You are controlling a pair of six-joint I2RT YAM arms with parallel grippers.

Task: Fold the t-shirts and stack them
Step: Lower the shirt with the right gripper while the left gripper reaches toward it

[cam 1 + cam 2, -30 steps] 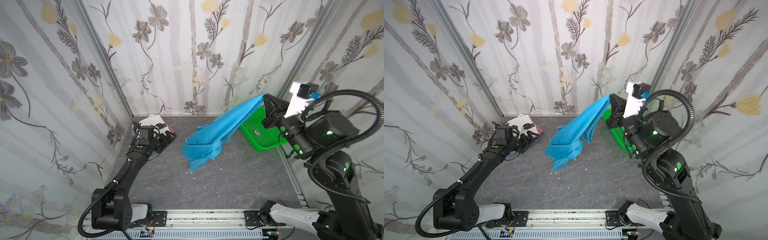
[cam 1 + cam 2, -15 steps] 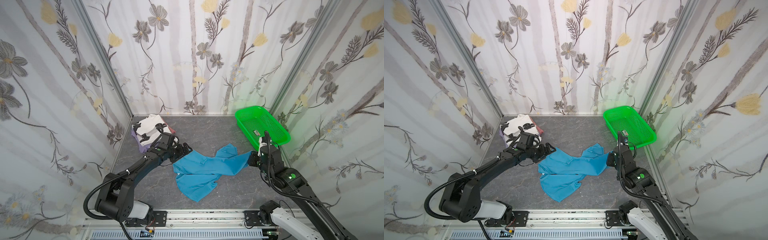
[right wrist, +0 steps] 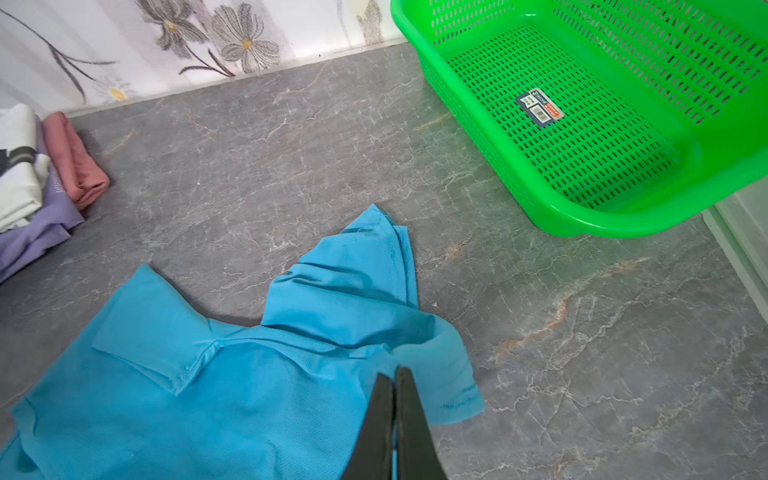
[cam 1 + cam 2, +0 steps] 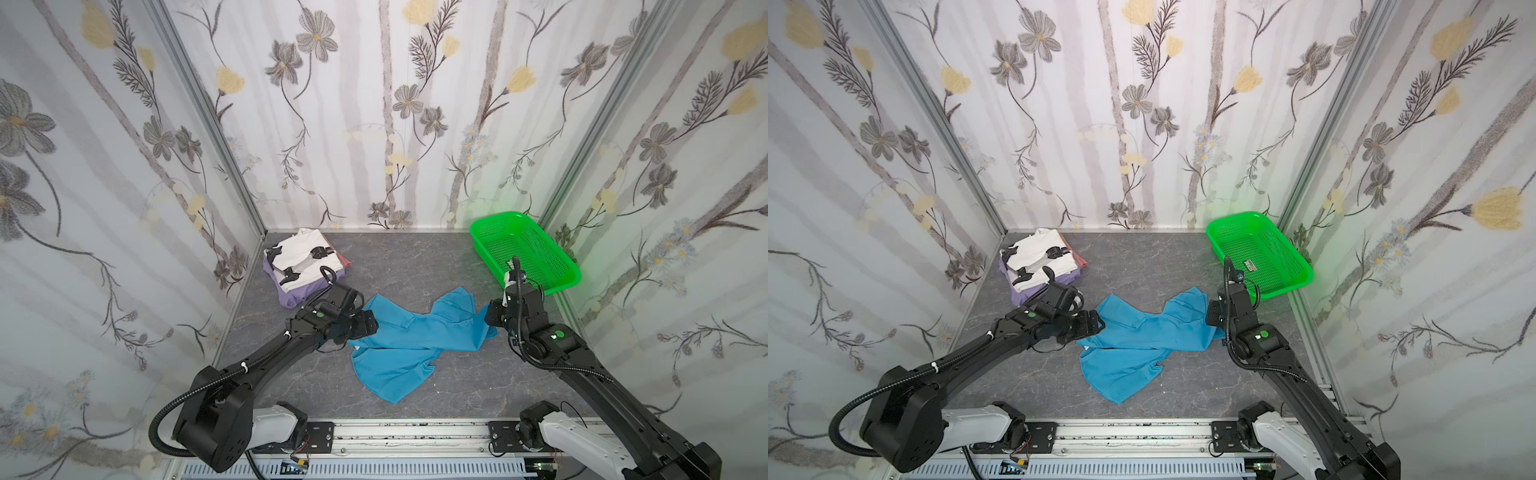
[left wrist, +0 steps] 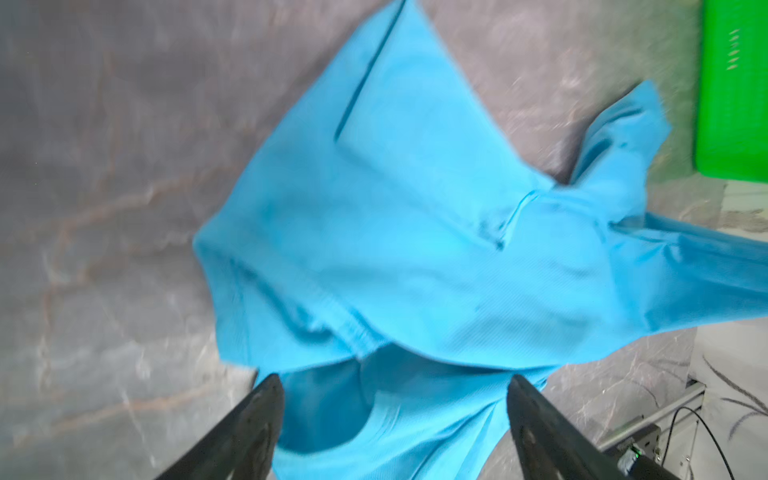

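The bright blue t-shirt (image 4: 395,336) lies rumpled and twisted, pinched tight by the right gripper (image 3: 394,374), the left gripper (image 5: 395,382) spread wide.

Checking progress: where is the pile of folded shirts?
In both top views the pile sits in the far-left corner, just beyond the left hand, opposite the green basket.

Matte black jointed left arm (image 4: 266,357) and right arm (image 4: 602,386) on white base housings (image 4: 274,424), each with a green dot (image 4: 560,333) and black corrugated cable (image 4: 166,415). The left gripper (image 5: 394,378) and right gripper (image 3: 394,374) have slim black tapered fingers (image 5: 249,428).
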